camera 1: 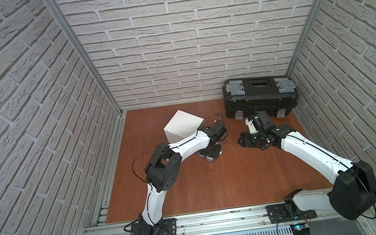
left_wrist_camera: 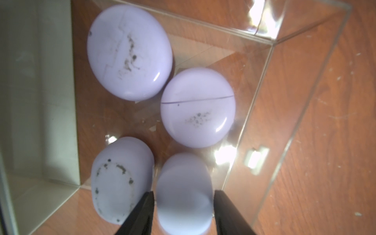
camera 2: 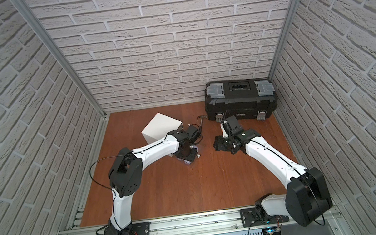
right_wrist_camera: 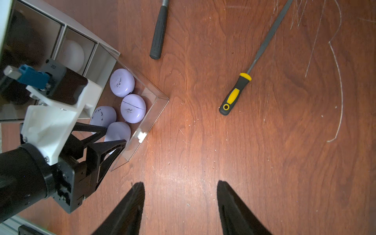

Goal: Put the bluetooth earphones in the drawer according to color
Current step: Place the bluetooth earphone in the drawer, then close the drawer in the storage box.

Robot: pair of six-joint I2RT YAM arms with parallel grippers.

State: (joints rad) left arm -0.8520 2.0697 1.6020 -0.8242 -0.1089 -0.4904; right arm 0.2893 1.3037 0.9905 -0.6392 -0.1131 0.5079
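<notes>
Four lavender earphones (left_wrist_camera: 130, 50) lie in the white cabinet's (camera 1: 183, 126) pulled-out clear drawer (right_wrist_camera: 156, 101), near the worktop's (camera 1: 216, 181) middle. In both top views the left arm (camera 1: 186, 145) hides most of them. The left gripper's (left_wrist_camera: 184, 193) jaws flank one blurred case (left_wrist_camera: 183, 175), but whether they grip it cannot be told. One white case (right_wrist_camera: 71, 55) shows dimly behind a shut drawer front. The right gripper's (right_wrist_camera: 181, 183) jaws gape, empty.

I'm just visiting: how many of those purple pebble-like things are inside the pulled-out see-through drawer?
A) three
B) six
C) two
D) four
D: the left wrist view shows four lavender cases within the walls of the clear drawer, one of them sitting between the fingers of the left gripper.
</notes>
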